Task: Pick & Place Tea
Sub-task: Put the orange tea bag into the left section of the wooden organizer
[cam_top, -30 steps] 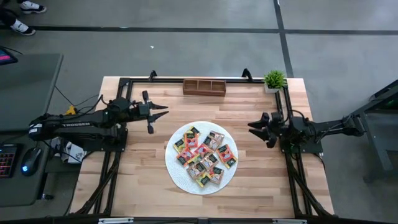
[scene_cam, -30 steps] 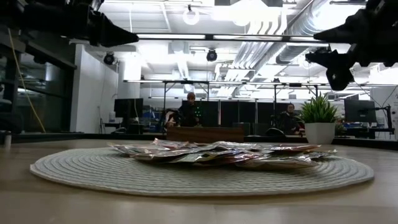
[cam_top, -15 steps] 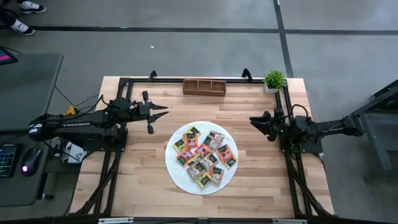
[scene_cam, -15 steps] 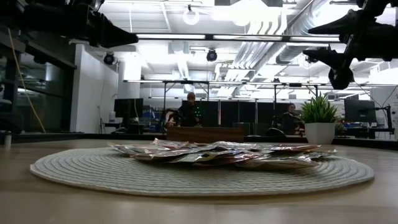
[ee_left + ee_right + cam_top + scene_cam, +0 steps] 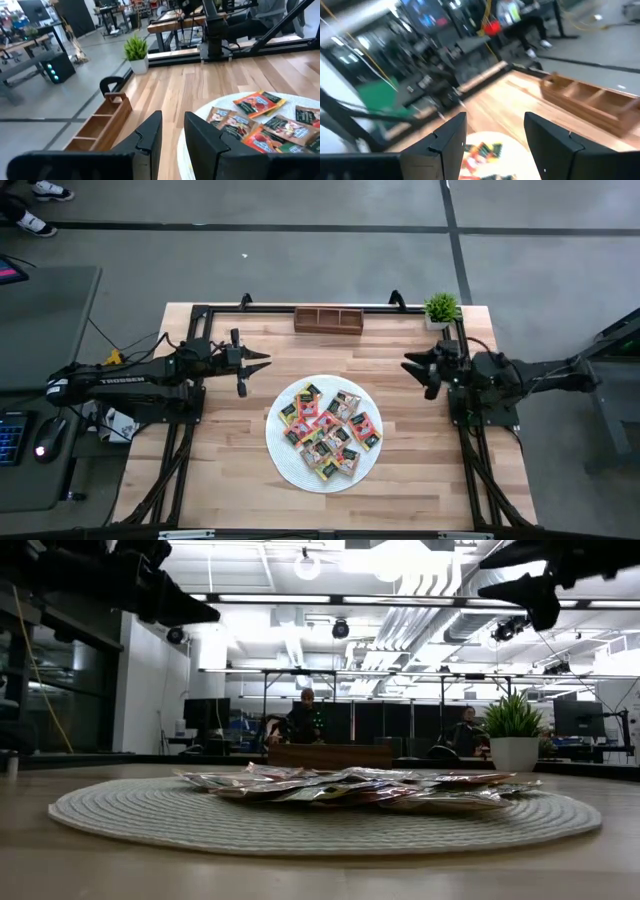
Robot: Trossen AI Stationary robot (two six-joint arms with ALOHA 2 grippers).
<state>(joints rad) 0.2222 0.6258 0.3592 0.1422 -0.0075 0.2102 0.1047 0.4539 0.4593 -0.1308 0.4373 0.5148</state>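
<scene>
Both tools hang empty above the bench, left tool [image 5: 262, 361] fingers nearly together, right tool [image 5: 408, 365] spread; overlapping tea packets [image 5: 330, 430] risk a double pickup.

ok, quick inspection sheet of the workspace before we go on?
Surface: wooden table, no spill seen.
Job's things: tea packets piled on the round white mat; wooden tray at the far edge looks empty.
Clutter: potted plant at the far right corner.
Grippers: left gripper above the table left of the mat, narrow gap, holding nothing; right gripper raised to the mat's right, open, empty.
Cables: loose cable beside the left arm, off the table.
Surroundings: people far behind.
</scene>
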